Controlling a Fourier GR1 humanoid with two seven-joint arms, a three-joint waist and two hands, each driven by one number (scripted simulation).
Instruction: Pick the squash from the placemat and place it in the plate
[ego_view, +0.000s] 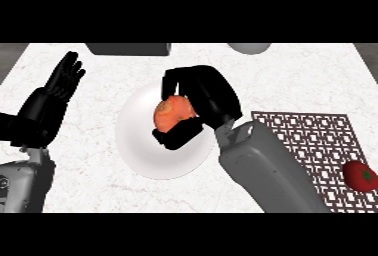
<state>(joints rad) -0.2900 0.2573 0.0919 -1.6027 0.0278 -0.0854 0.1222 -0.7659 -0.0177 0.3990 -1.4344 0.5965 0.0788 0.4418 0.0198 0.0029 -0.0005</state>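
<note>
An orange squash (173, 112) sits in the grasp of the robot's right hand (203, 102), directly above the white plate (144, 150). The black fingers (193, 82) curl over the squash from the far side and the thumb (177, 136) closes in from the near side, so the hand is clamped on it. Whether the squash touches the plate cannot be told. The plate lies near the middle of the white marbled table (295, 80). The grey right forearm (269, 172) comes in from the near edge, crossing the left side of a brown patterned placemat (325, 145). The placemat lies toward the table's right edge, and a red tomato (361, 176) rests on its near right part. The left hand (55, 97) rests open near the table's left edge, fingers straight and pointing up, well apart from the plate. At the far edge stand a grey box-like object (129, 48) and a grey rounded object (249, 47), both only partly visible.
</note>
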